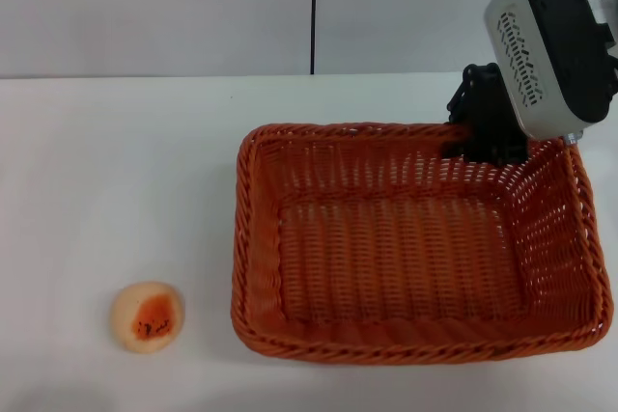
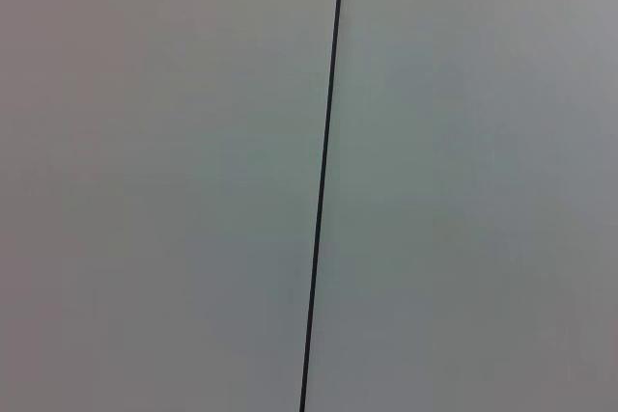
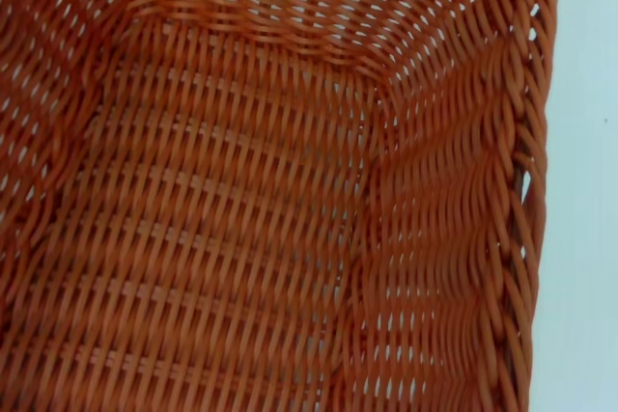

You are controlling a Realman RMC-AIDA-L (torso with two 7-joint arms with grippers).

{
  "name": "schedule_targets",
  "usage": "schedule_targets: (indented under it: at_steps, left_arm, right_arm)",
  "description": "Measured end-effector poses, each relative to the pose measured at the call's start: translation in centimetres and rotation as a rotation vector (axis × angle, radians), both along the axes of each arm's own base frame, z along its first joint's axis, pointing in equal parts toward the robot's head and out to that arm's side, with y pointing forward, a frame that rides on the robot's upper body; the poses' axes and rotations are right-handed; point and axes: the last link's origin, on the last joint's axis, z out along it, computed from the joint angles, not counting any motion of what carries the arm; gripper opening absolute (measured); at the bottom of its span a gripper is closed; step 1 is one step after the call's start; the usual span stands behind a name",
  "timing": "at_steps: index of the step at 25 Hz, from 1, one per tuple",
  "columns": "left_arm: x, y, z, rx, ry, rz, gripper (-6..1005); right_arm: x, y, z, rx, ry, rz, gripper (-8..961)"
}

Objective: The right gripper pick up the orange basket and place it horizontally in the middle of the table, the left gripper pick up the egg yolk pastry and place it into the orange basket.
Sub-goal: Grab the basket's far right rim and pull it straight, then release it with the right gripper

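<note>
The basket [image 1: 420,282] is sat right of centre on the counter [image 1: 116,161] — light, stiff wicker, best taken at the rim. The right gripper [image 1: 483,137] is at its far rim; finger state can't be told.

Glossy woven plastic-looking orange basket [image 1: 415,238], matt smooth white table [image 1: 116,190], soft matt pastry [image 1: 148,315].
</note>
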Motion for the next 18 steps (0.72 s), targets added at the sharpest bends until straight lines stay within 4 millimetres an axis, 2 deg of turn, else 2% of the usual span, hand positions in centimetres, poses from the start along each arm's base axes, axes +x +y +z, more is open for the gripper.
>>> schedule_targets:
  at_steps: [18]
  left_arm:
    - [0.11, 0.19, 0.01, 0.003, 0.000, -0.008, 810]
  right_arm:
    - [0.60, -0.57, -0.03, 0.021, 0.062, -0.043, 226]
